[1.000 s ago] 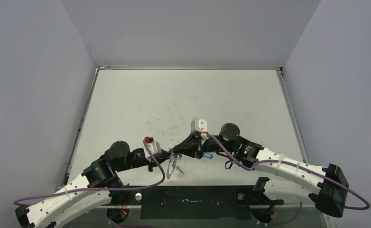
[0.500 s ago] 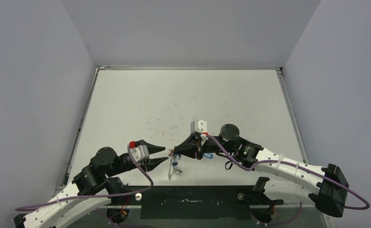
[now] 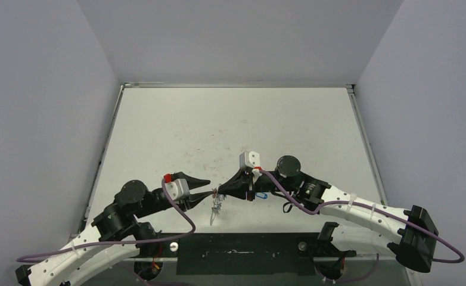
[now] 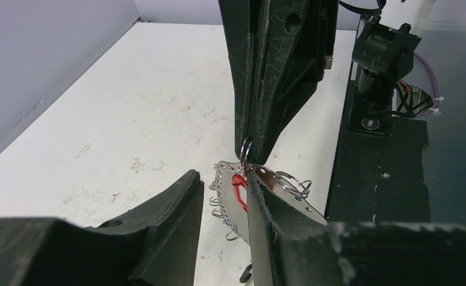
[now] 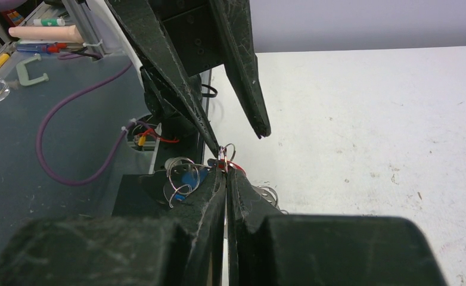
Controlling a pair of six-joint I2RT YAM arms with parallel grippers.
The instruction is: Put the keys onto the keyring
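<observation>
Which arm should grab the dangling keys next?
Left. The left gripper is open and empty right beside the keys; the right gripper is shut, busy holding them up.

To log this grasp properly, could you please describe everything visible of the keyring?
The keyring shows as thin silvery wire loops, apparently metal, dangling over the white table from a small ring pinched in the shut right gripper. A flat silver plate with small wire rings along its edge and a red clip hangs against it. The bunch sits at the tip of one finger of the open left gripper; whether that finger touches it is unclear.
</observation>
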